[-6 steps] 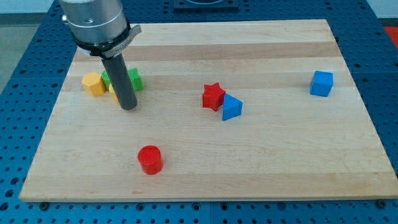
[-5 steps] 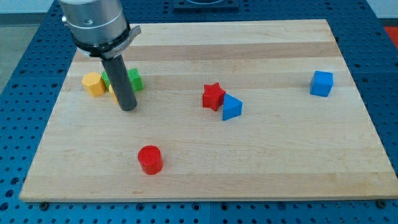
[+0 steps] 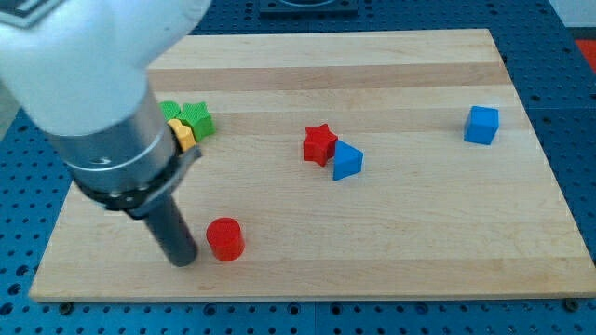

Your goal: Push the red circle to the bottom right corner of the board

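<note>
Since the earlier frames my tip (image 3: 182,260) has travelled from beside the green and yellow cluster at the view's upper left down to the lower left part of the surface (image 3: 391,251). It now stands just to the view's left of the red circle (image 3: 224,238) — whether rod and block touch, I cannot tell. The arm's grey housing (image 3: 98,112) has come much closer to the camera and now fills the view's upper left, covering the yellow block that stood at the left of the cluster earlier.

There are no fingers on this rig; the arm ends in a plain dark rod, so no open or closed state applies.

The red circle sits where it sat in the earlier frames — near the bottom edge of the surface, left of centre, well apart from the bottom right corner. It is a short cylinder standing upright on a flat end, its axis vertical; being round, it has no readable heading.

No containers are present. All blocks rest directly on the surface.

Remaining blocks, unchanged in position:
- Green block (image 3: 194,118) at the upper left, shape unclear, with a yellow block (image 3: 183,134) just beside it, partly hidden by the housing.
- Red star (image 3: 319,143) near the centre, touching or nearly touching the blue triangle (image 3: 346,160) at its lower right.
- Blue cube (image 3: 481,124) near the right edge, well apart from the rest.
</note>
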Action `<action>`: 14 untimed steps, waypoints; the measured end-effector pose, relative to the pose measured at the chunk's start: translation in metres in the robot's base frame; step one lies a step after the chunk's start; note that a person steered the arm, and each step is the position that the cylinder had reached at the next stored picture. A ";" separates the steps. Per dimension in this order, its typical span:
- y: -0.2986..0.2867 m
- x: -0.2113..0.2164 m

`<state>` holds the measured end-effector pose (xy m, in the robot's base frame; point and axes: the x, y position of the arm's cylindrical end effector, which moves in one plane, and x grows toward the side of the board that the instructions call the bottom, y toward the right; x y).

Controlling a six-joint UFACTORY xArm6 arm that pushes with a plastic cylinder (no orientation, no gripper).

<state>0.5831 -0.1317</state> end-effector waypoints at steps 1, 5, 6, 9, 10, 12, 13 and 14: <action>0.031 0.000; 0.164 0.000; 0.210 -0.001; 0.129 0.036; 0.067 0.033; 0.030 -0.023; 0.043 -0.036; 0.073 -0.037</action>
<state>0.5461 -0.0586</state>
